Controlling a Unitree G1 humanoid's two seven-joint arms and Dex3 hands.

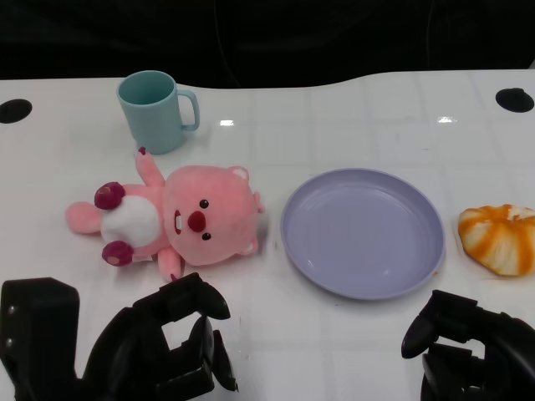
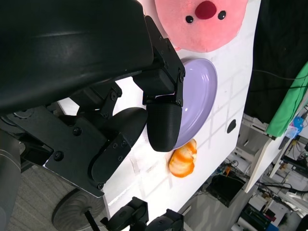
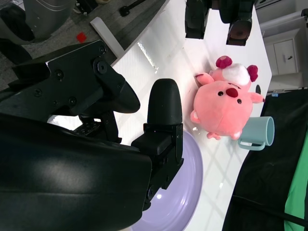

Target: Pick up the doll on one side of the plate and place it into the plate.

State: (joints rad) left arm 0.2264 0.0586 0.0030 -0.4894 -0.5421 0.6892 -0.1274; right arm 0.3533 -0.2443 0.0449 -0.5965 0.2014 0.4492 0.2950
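A pink plush doll [image 1: 171, 220] with a red nose lies on its back on the white table, just left of the lavender plate [image 1: 362, 230], which has nothing in it. The doll's face [image 2: 204, 21] shows in the left wrist view, and the whole doll [image 3: 225, 103] appears in the right wrist view. My left hand [image 1: 163, 347] hovers at the table's near edge, just in front of the doll, fingers nearly closed and holding nothing. At the lower right my right hand [image 1: 468, 347] is low in front of the plate [image 3: 178, 192], also holding nothing.
A teal mug [image 1: 156, 110] stands behind the doll at the back left. An orange-and-white striped object [image 1: 499, 237] lies right of the plate [image 2: 197, 96]. Two dark round holes [image 1: 14, 109] sit at the table's far corners.
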